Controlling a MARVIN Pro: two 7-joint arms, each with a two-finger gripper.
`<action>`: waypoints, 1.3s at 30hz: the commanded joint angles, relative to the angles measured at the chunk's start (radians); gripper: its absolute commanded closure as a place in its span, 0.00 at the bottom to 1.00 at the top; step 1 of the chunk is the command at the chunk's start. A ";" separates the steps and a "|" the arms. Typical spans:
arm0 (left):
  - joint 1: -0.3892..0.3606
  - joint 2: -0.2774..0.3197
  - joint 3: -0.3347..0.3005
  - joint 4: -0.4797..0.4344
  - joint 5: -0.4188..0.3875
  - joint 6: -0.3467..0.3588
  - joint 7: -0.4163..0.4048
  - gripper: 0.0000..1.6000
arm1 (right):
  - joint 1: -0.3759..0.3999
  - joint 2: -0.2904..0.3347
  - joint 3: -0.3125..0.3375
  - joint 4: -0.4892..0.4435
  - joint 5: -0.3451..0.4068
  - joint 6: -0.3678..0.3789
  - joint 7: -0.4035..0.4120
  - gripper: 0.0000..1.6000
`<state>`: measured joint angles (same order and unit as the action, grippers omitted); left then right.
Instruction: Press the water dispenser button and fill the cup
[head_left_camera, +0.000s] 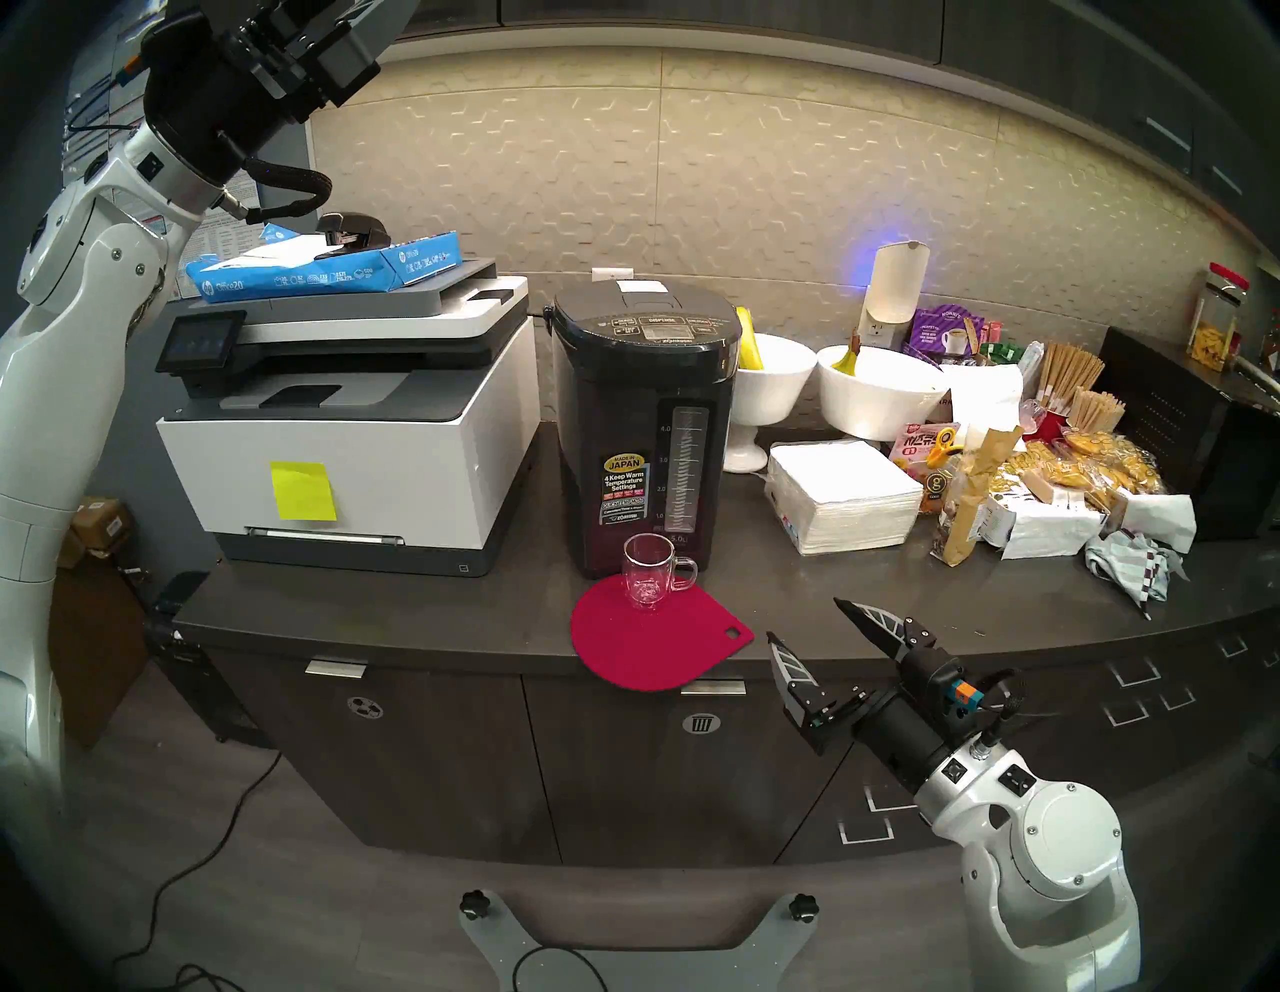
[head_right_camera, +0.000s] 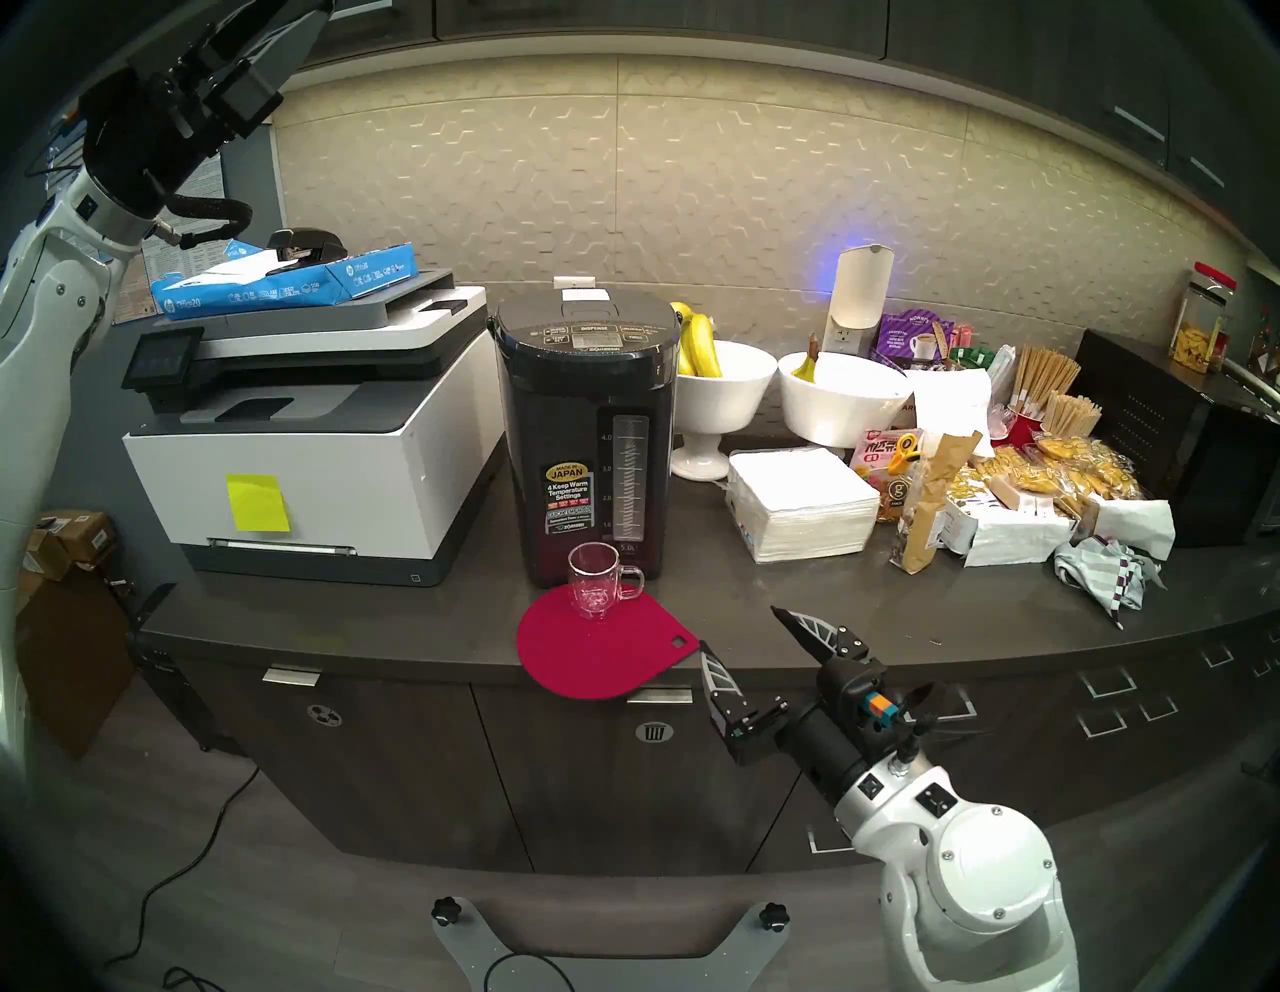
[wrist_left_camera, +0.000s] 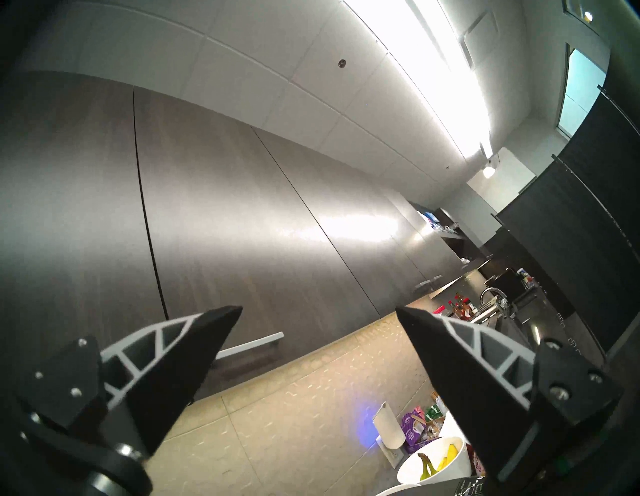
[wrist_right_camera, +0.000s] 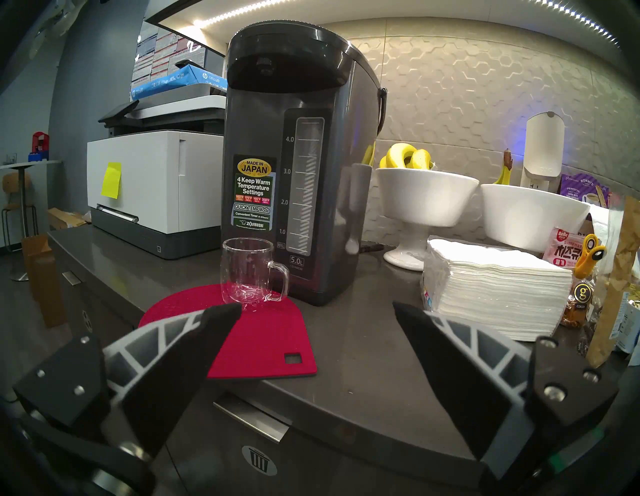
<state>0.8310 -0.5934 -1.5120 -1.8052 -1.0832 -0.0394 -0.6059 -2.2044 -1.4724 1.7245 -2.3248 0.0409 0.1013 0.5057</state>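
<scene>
The water dispenser (head_left_camera: 641, 429) stands upright on the dark tabletop (head_left_camera: 796, 603), set back from the front edge, and serves as the landmark here. Its button (head_left_camera: 656, 320), lettered DISPENSE, sits on the grey panel on the sloping top, facing up with open air above it. The cup (head_left_camera: 647, 572) stands upright directly in front of the dispenser's base, just beside it, handle toward the napkin side, resting on the rear part of a red mat (head_left_camera: 651, 641). The mat's front lobe overhangs the tabletop's front edge. The cup looks empty.

Close against the dispenser's left side stands a white-and-grey printer (head_left_camera: 346, 429), leaving only a thin gap. To its right a strip of bare tabletop separates it from a stack of white napkins (head_left_camera: 841, 495), with white bowls (head_left_camera: 876, 391) behind.

The right end effector (head_left_camera: 807, 623) hovers off the tabletop's front edge, right of and below the dispenser, beside the mat's overhanging corner, its jaws spread wide and holding nothing. The left end effector (wrist_left_camera: 318, 311) is raised high, up and left of the dispenser above the printer, well apart from the button; its wrist view shows both fingers spread with nothing between them, aimed at the upper cabinets.
</scene>
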 joint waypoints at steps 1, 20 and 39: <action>-0.071 0.022 0.005 0.045 -0.007 0.033 -0.033 0.00 | 0.002 0.002 -0.002 -0.025 -0.002 -0.003 0.001 0.00; -0.161 0.073 0.060 0.086 0.055 0.111 -0.145 0.00 | 0.003 0.001 -0.002 -0.024 -0.002 -0.003 0.001 0.00; -0.234 0.056 0.118 0.185 0.073 0.252 -0.181 0.00 | 0.002 0.001 -0.002 -0.025 -0.003 -0.002 0.001 0.00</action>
<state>0.6404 -0.5239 -1.4119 -1.6572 -1.0152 0.2042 -0.7689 -2.2044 -1.4731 1.7247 -2.3249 0.0406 0.1013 0.5063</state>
